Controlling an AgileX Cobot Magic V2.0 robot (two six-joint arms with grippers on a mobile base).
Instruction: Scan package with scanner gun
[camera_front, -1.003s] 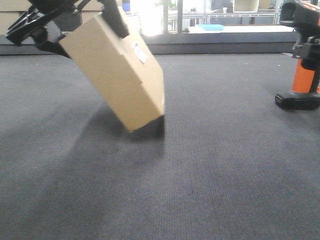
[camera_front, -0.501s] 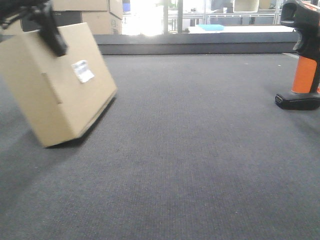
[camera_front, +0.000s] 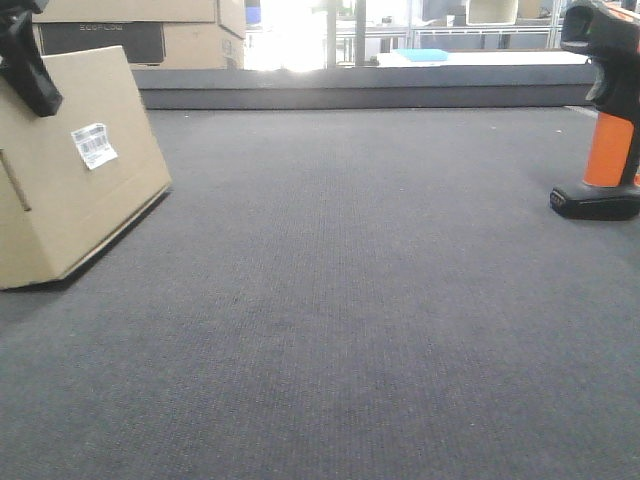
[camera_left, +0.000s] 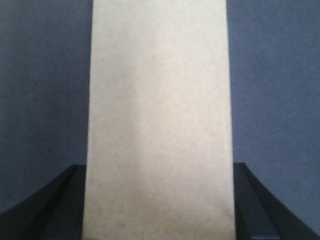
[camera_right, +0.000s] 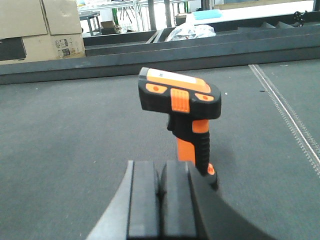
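1. Cardboard package sits tilted at far left, barcode label outward; rigid, probably light.
2. Left gripper clamps its sides.
3. Right gripper closed, behind scanner gun; grasp handle.

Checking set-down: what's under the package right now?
The package sits tilted on the grey mat, its lower edge touching it. The left gripper grips it. Its underside is hidden.

Unreadable barcode label on package
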